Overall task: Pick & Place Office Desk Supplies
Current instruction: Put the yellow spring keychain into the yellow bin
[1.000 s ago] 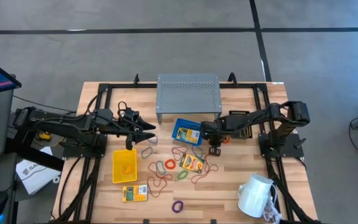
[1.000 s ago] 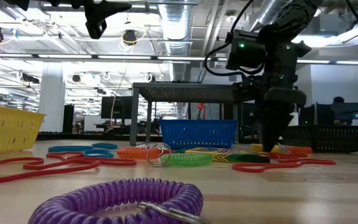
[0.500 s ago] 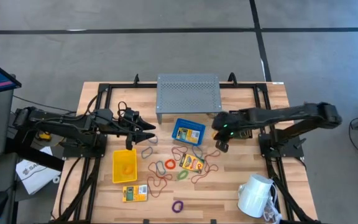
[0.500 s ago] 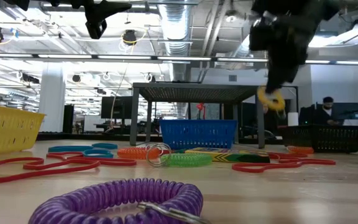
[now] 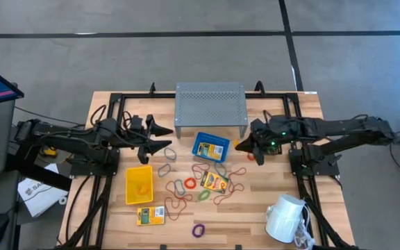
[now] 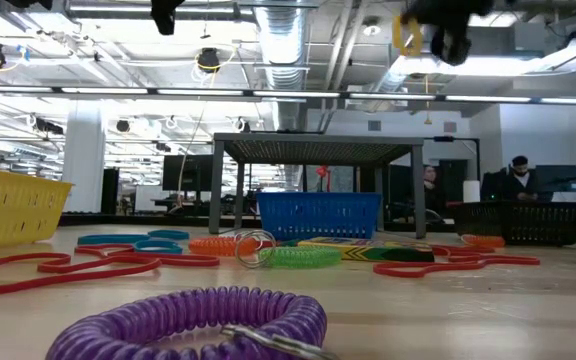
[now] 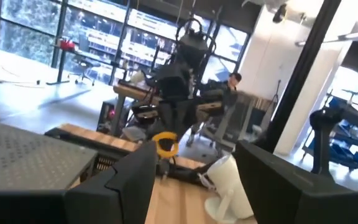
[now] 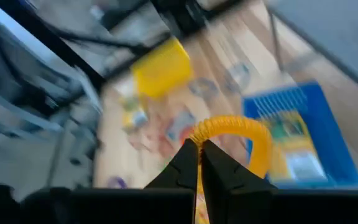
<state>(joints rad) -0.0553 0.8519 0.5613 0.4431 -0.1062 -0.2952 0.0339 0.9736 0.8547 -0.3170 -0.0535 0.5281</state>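
The right gripper [image 5: 245, 144] is pinched shut on a yellow coiled loop [image 8: 238, 134] and hangs above the table [image 5: 304, 182], just right of the blue bin [image 5: 210, 147] and in front of the grey perforated riser [image 5: 210, 107] that stands at the table's far edge. In the low view the yellow loop [image 6: 406, 35] is high in the air, well clear of everything on the wood. The blue bin holds a yellow printed packet [image 5: 214, 149].

The left gripper [image 5: 165, 136] hovers with its fingers half open and nothing between them, over the left half of the table, behind the yellow bin [image 5: 139, 185] and level with the riser's left legs.

Between the two bins the table is crowded: a grey loop [image 5: 166, 169] by the yellow bin's far corner, thin red loops [image 5: 203, 171] in a tangle, an orange loop [image 5: 190, 182], a green loop [image 5: 204, 196] and a second packet [image 5: 215, 182] among them. A third packet [image 5: 151, 215] lies near the front-left corner, a purple loop [image 5: 198, 230] near the front edge. A white mug [image 5: 285, 217] lies at the front-right corner. In the low view a black mesh bin [image 6: 518, 222] stands at the right.
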